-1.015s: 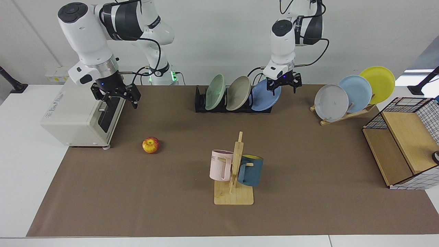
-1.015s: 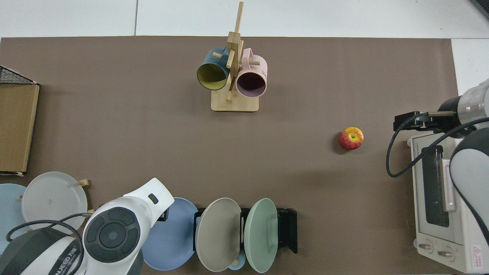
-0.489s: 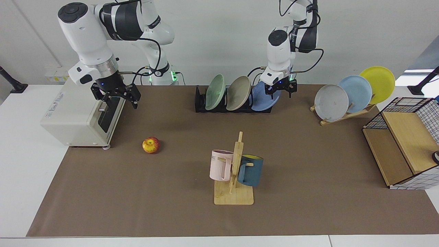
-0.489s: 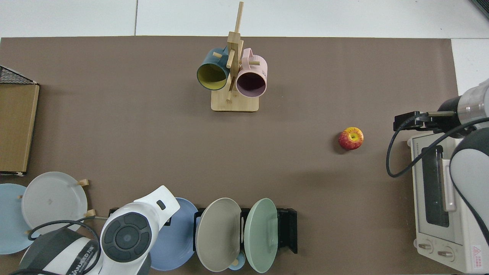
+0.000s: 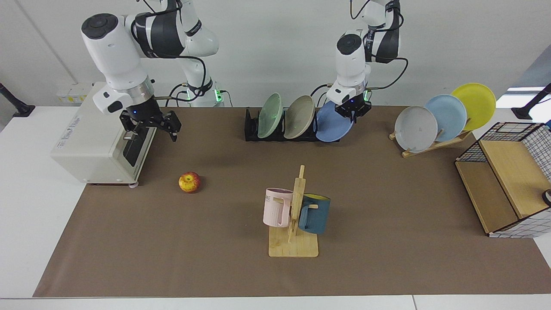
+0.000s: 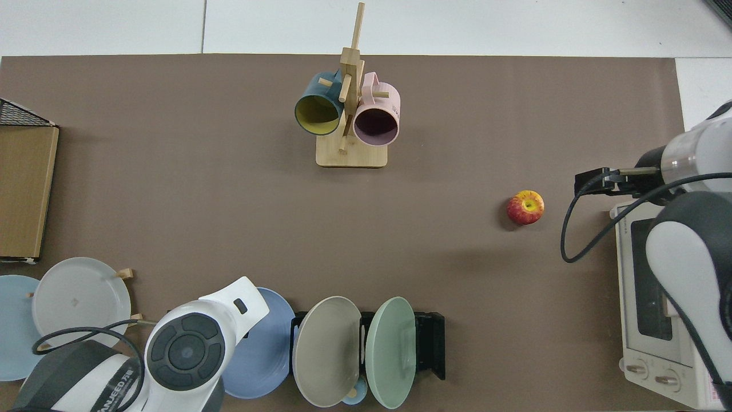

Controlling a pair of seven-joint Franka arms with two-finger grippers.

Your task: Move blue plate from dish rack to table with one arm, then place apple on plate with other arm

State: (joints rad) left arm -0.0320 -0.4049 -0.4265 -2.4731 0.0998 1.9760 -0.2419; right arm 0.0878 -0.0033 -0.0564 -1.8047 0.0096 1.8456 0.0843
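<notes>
Leaning blue plate point(image 5: 330, 125), dish rack point(image 5: 252, 129), left tool point(image 5: 354, 113)

Plain white wall point(image 5: 275, 51) behind table, no windows in view. Brown mat point(image 5: 387, 206) over white tabletop point(image 5: 26, 224); seam in white surface along far edge in top view. Wall socket strip point(image 5: 69, 92) low on wall, near toaster oven point(image 5: 101, 144). Black stand foot point(image 5: 17, 107) at one end, another point(image 5: 531, 105) at other. Light even, soft shadows.
</notes>
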